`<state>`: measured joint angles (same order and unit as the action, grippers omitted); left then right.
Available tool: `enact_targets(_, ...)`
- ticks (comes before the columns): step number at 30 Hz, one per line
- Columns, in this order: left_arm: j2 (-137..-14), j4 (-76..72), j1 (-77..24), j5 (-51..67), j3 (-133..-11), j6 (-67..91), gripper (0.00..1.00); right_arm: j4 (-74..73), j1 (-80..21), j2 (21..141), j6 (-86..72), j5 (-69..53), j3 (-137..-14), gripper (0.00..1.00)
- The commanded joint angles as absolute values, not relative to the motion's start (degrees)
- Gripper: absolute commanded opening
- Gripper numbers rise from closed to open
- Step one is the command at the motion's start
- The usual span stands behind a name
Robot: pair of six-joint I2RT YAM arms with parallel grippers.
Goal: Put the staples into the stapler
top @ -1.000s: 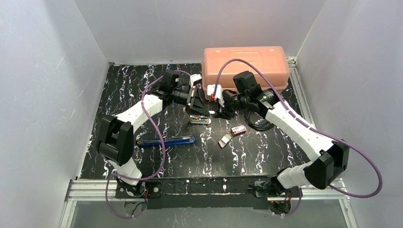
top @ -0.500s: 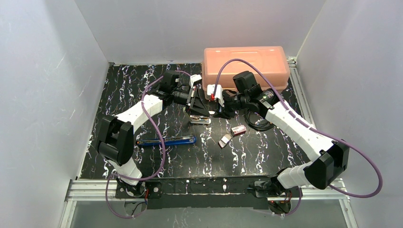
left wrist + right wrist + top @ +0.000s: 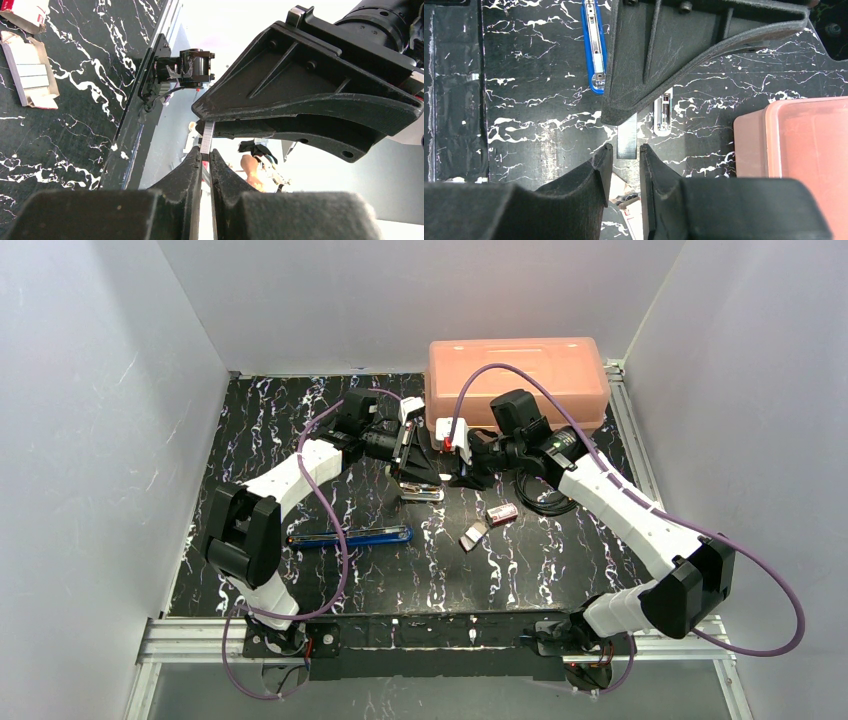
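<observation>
My left gripper (image 3: pixel 205 152) is shut on a thin silvery strip of staples (image 3: pixel 207 136), held above the table's middle (image 3: pixel 424 456). My right gripper (image 3: pixel 624 148) faces it, jaws narrowly open on either side of the strip's free end (image 3: pixel 626 141), with a small gap on each side. The blue stapler (image 3: pixel 350 537) lies opened flat on the black mat, left of centre, also visible in the right wrist view (image 3: pixel 594 50). The red staple box (image 3: pixel 503 512) and its pale tray (image 3: pixel 473 535), holding more strips (image 3: pixel 29 70), lie to the right.
A pink plastic case (image 3: pixel 517 380) stands at the back right. A small silvery metal piece (image 3: pixel 422 494) lies under the grippers. A coiled black cable (image 3: pixel 545 504) sits beside the right arm. White walls close in on the mat's sides.
The right gripper's jaws have narrowed a little around the strip's end. Both arms have stayed almost where they were.
</observation>
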<state>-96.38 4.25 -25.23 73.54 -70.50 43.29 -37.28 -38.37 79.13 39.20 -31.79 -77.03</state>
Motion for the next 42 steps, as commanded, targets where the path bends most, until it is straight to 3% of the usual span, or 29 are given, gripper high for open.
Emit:
enact_targets(1, -97.07, 3.79, -25.07, 75.59, -69.86, 43.33, 0.0, -36.19, -38.67, 78.13, 38.84, -33.05, -79.28, 0.33)
enact_targets(9, -97.01, 3.07, -25.11, 75.72, -69.69, 43.85, 0.0, -36.19, -38.67, 78.17, 38.66, -33.05, -79.54, 0.3)
enact_targets(16, -97.06, 2.72, -25.06, 75.78, -69.52, 44.12, 0.0, -36.2, -38.72, 78.31, 38.55, -33.4, -79.54, 0.19)
enact_targets(28, -94.06, 8.65, -24.01, 72.25, -70.03, 32.66, 0.35, -35.44, -38.59, 77.9, 38.64, -32.16, -77.34, 0.1)
enact_targets(37, -84.54, 12.84, -16.04, 63.73, -66.8, 17.42, 0.64, -33.36, -38.41, 80.93, 39.7, -30.36, -75.1, 0.08)
enact_targets(42, -81.72, 16.73, -10.0, 59.88, -66.47, 12.21, 0.7, -34.1, -38.28, 87.04, 42.23, -30.15, -77.53, 0.08)
